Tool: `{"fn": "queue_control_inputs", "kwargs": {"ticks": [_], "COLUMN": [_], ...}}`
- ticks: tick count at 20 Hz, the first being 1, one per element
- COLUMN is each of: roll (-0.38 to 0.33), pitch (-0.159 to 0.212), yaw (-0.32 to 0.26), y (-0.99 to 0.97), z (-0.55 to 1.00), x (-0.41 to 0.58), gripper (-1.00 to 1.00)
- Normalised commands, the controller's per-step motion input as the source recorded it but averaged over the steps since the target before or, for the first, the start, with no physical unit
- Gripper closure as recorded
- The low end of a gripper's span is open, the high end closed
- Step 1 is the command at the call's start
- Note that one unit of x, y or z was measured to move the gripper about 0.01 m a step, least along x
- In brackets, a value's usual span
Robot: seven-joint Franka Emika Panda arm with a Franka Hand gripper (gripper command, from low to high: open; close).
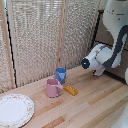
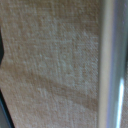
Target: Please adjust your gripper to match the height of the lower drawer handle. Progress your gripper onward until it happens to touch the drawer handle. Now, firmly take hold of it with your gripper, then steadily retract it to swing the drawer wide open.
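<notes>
Fingers: can't tell whether they're spread or closed. In the wrist view only a dark sliver at the frame's 8 o'clock edge might be a fingertip; too little to call. In the exterior view the gripper [image 1: 100, 71] is mostly hidden behind the wrist housing, poking toward the dark panel at the 3 o'clock side of that frame.

Wrist view is filled by a brown, blurred surface, probably the drawer [image 2: 50, 65] front seen very close, with one bright silver bar running along the frame's 3 o'clock side. I take that as the lower drawer handle [image 2: 111, 65]. Contact: can't confirm.

Step, my read: the advance, near its end; grasp not yet evident. Next move calls for centring the bar between the fingers, closing firmly, then a straight pull.

View differences:
- Exterior shows arm pose and table clutter the wrist misses: blue cup [image 1: 61, 75], pink mug [image 1: 52, 88], orange block [image 1: 71, 90], plate [image 1: 14, 111], all well apart from the gripper, around 7–9 o'clock of it.
- Exterior doesn't resolve the handle; only the wrist shows it.
</notes>
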Motion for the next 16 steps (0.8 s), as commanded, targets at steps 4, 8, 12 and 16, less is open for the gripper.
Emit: {"fn": "queue_control_inputs", "kwargs": {"ticks": [4, 8, 12, 16], "roll": [0.034, 0.005, 0.014, 0.0], "pitch": [0.069, 0.037, 0.002, 0.0], "yaw": [0.214, 0.087, 0.058, 0.058], "y": [-0.23, 0.07, 0.41, 0.81], "z": [-0.02, -0.08, -0.11, -0.15], "x": [0.031, 0.083, 0.101, 0.143], "gripper": [1.0, 1.0, 1.0, 1.0]}}
